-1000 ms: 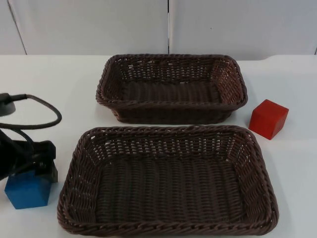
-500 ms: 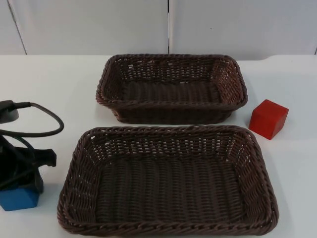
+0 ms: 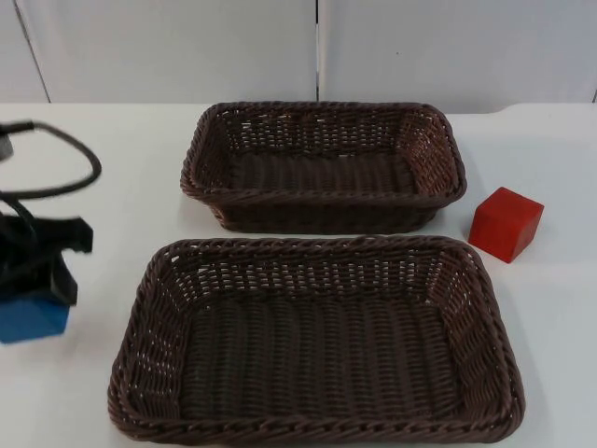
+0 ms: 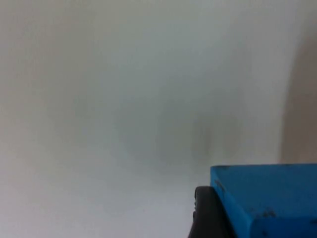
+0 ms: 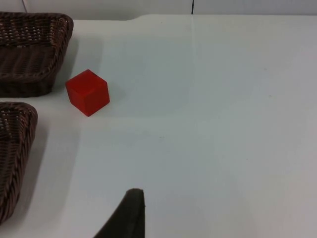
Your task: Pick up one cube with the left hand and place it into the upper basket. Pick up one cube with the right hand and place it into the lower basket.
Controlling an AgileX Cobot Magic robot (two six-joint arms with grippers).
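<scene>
White table [image 3: 140,159]: left hand [image 3: 33,285] half-hiding blue cube [image 3: 28,319]

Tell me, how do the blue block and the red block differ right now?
The blue block is gripped by the left claw at the table's left edge; the red block sits free on the table, right of the upper basket. One is blue, one red. Both are plain cubes, outside the baskets.

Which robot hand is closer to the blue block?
Left. The left gripper is clamped on the blue block. The right gripper waits back from the red cube, far across the table.
</scene>
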